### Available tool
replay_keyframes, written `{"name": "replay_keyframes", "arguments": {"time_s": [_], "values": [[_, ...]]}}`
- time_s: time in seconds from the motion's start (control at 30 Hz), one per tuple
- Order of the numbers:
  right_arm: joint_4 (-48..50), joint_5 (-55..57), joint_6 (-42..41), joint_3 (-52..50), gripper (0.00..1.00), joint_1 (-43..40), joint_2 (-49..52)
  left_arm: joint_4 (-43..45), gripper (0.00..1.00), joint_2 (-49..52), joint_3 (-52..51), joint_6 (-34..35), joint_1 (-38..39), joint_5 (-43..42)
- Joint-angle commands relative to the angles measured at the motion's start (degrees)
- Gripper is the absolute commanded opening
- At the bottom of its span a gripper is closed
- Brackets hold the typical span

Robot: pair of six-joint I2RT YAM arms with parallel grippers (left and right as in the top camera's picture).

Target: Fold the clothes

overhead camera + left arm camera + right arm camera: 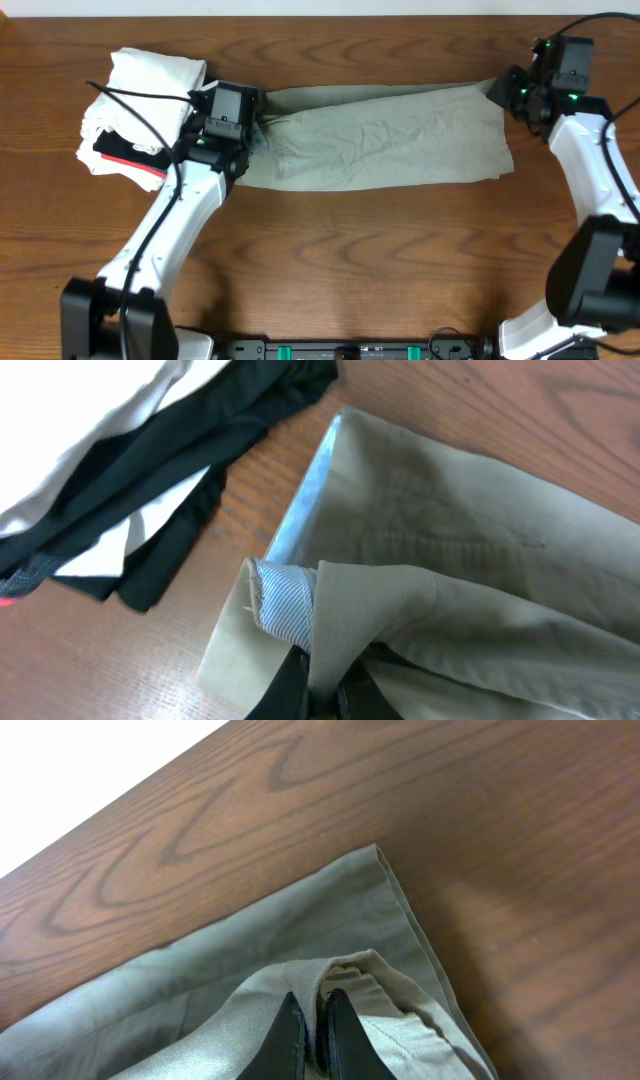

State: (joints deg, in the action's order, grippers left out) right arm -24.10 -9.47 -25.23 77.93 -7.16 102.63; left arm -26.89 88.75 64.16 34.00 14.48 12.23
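Currently our left gripper point(328, 685) is clamped on a bunched corner of the khaki garment point(390, 140). The right gripper point(314, 1035) pinches a fold at the opposite end. Only the left wrist view shows us a blue-striped lining point(285, 605). We count one khaki garment, stretched across the table point(350, 270) between two grippers. A white pile point(140, 75) and one black garment with a red stripe point(128, 155) lie just left, partly under the left arm.

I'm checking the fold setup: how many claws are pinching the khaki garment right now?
2. The left claw is shut on the khaki garment at its left end, beside the white clothes; the right claw is shut on its far right corner.
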Motion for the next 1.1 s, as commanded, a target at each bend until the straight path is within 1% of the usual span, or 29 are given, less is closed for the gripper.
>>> {"name": "replay_keyframes", "arguments": {"time_s": [0.0,0.27,0.3,0.37,0.4,0.43,0.47,0.5,0.6,0.63,0.67,0.7,0.8,0.87,0.9,0.97,1.0,1.03,1.07], "values": [[2.49,2.38,-0.39,0.83,0.01,0.85,2.62,2.51,0.06,2.21,1.22,-0.92,-2.56,4.0],[8.04,3.04,-0.42,0.83,0.01,2.73,6.25,5.6,0.08,6.14,1.22,-0.76,-5.05,3.93],[8.24,3.58,-0.42,0.83,0.01,2.97,6.62,5.84,0.12,6.67,1.2,-0.76,-5.05,3.91],[8.61,4.28,-0.42,0.83,0.04,3.23,7.19,6.25,0.29,7.69,1.2,-0.76,-5.03,3.87],[8.92,4.79,-0.42,0.83,0.05,3.39,7.67,6.54,0.35,8.33,1.18,-0.76,-5.05,3.87],[9.14,5.2,-0.42,0.83,0.08,3.5,7.93,6.99,0.4,8.92,1.18,-0.79,-5.05,3.87],[9.44,5.2,-0.39,0.83,0.13,3.61,8.24,7.61,0.45,9.35,1.18,-1.01,-5.05,3.82],[9.94,5.2,-0.39,0.81,0.22,3.65,8.81,8.17,0.52,9.79,1.18,-1.05,-5.05,3.72],[11.72,5.07,0.5,0.81,0.61,3.78,10.01,10.95,0.65,10.03,1.18,-4.87,-5.03,1.44],[12.55,4.76,0.79,0.81,0.79,3.8,10.32,11.91,0.7,9.77,1.29,-6.6,-5.03,0.09],[13.57,4.42,1.77,0.83,0.89,3.8,10.47,12.61,0.74,9.31,1.53,-7.76,-5.03,-0.68],[15.06,3.39,3.37,0.83,0.98,3.8,10.47,12.7,0.75,8.66,1.9,-8.04,-5.03,-0.72],[16.46,-0.87,7.39,2.05,0.99,3.67,9.94,12.22,0.76,5.38,3.13,-8.15,-5.03,-1.6],[13.46,-4.98,9.66,4.15,0.99,3.58,9.22,11.5,0.76,2.29,3.32,-8.13,-5.03,-3.85],[11.28,-7.1,10.8,5.29,0.99,3.61,8.81,10.62,0.75,0.85,3.32,-8.09,-5.03,-4.81],[4.68,-10.19,12.74,8.02,0.93,4.15,8.31,7.48,0.65,-1.79,3.32,-8.09,-5.03,-6.62],[1.18,-10.19,13.4,9.25,0.86,4.5,8.28,5.7,0.59,-2.73,3.32,-8.09,-5.03,-7.39],[-3.15,-9.94,14.23,10.56,0.79,4.92,8.28,3.58,0.49,-3.63,3.32,-8.04,-5.03,-8.52],[-6.54,-9.79,14.95,11.37,0.66,5.27,8.28,1.7,0.38,-4.13,3.32,-8.04,-5.03,-9.92]]}}
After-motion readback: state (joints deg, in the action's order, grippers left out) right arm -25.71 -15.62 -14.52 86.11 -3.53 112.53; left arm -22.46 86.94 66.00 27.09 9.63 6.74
